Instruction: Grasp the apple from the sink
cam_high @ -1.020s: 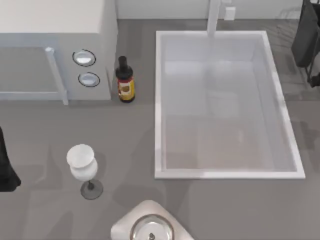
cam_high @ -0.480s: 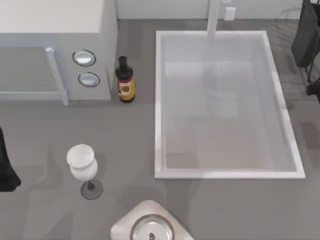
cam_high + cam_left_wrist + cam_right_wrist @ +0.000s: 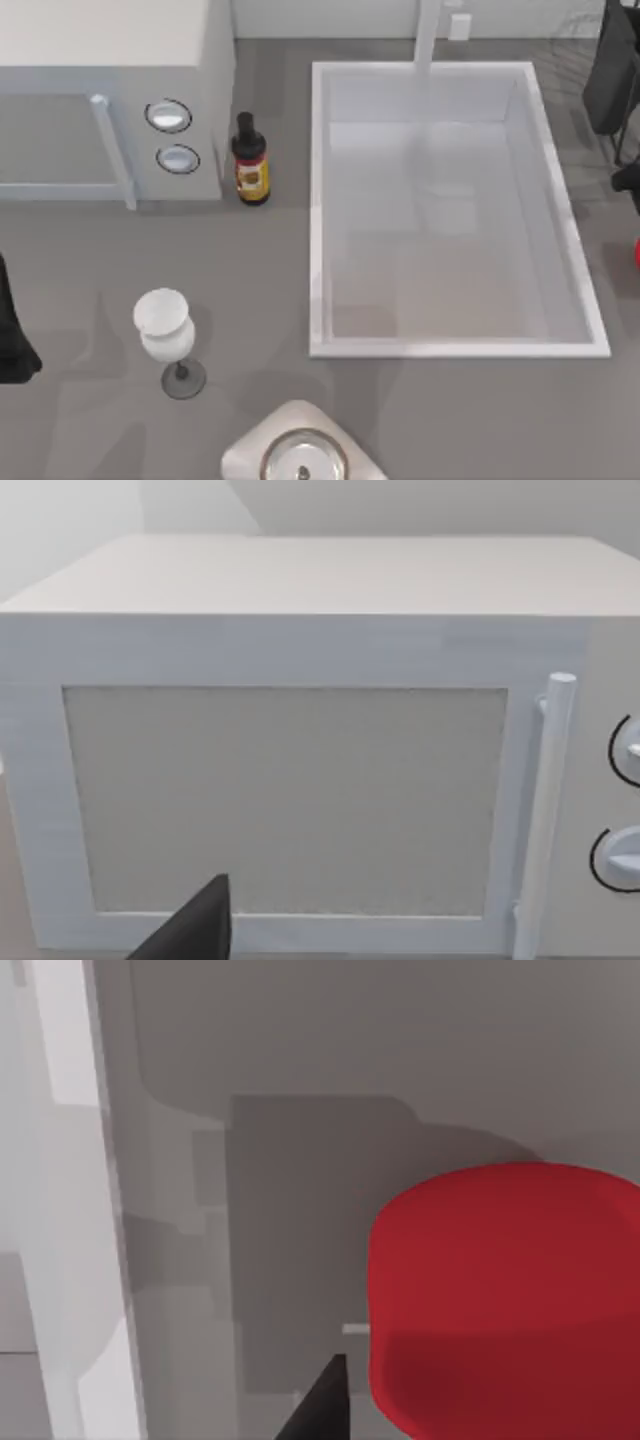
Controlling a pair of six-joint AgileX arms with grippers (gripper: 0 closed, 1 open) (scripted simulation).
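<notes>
Newly at top view's right edge, apple (image 3: 636, 252); right-wrist close-up (image 3: 505, 1300), grip unclear.

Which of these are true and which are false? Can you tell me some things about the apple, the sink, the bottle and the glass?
1. The apple lies inside the sink. False: it is outside, at the top view's right edge.
2. The dark bottle stands between the white appliance and the sink. True.
3. The wine glass lies tipped over. False: it stands upright.
4. The apple is red. True.
</notes>
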